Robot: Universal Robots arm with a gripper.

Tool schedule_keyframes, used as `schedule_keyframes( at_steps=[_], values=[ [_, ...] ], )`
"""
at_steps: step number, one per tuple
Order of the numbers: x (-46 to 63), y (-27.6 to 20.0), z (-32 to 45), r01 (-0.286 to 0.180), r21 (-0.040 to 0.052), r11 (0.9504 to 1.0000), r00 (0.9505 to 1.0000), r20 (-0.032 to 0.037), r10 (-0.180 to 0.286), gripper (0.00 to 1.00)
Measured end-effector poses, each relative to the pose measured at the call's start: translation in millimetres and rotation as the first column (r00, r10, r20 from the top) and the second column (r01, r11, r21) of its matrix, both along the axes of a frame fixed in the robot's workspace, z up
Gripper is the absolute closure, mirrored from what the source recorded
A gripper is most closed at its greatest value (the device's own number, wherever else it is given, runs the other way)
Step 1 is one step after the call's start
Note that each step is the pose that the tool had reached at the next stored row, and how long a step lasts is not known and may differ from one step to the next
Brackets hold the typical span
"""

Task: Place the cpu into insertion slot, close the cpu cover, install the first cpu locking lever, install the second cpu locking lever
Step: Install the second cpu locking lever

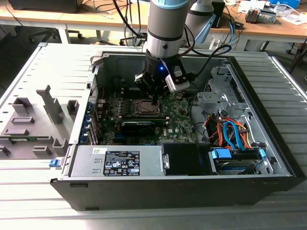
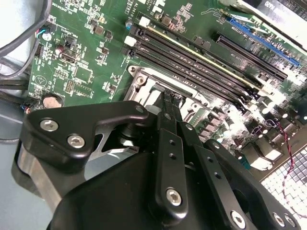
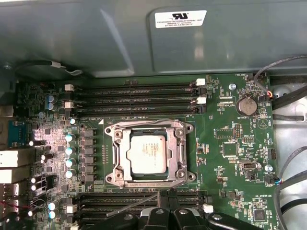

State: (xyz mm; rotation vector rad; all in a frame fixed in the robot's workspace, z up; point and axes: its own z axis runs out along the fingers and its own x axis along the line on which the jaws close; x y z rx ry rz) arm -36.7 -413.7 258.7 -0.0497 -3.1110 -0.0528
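In the first wrist view the cpu (image 3: 147,153) lies silvery and flat in the insertion slot (image 3: 149,154), and the cpu cover (image 3: 121,152) lies flat around it as a metal frame. A thin locking lever (image 3: 132,206) stands out at a slant beside the socket's edge, its end close to my gripper (image 3: 169,211). The two black fingers (image 3: 158,218) are pressed together with nothing seen between them. In the second wrist view my gripper (image 2: 169,99) points down at the socket's metal rim (image 2: 144,79). In the exterior view my gripper (image 1: 154,101) hangs just over the socket (image 1: 145,108).
Long black memory slots (image 3: 139,98) run along both sides of the socket. A black block (image 1: 138,125) sits in front of it. The grey power supply (image 1: 117,160), drive cage (image 1: 216,103) and coloured cables (image 1: 230,134) crowd the case (image 1: 268,120) around the board.
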Motion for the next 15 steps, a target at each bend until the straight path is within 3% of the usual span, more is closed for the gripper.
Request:
schedule_keyframes(
  at_steps=[15],
  values=[
    [0.0,-6.5,-0.6,0.0,0.0,1.0,1.0,0.0,0.0,0.89]
  ],
)
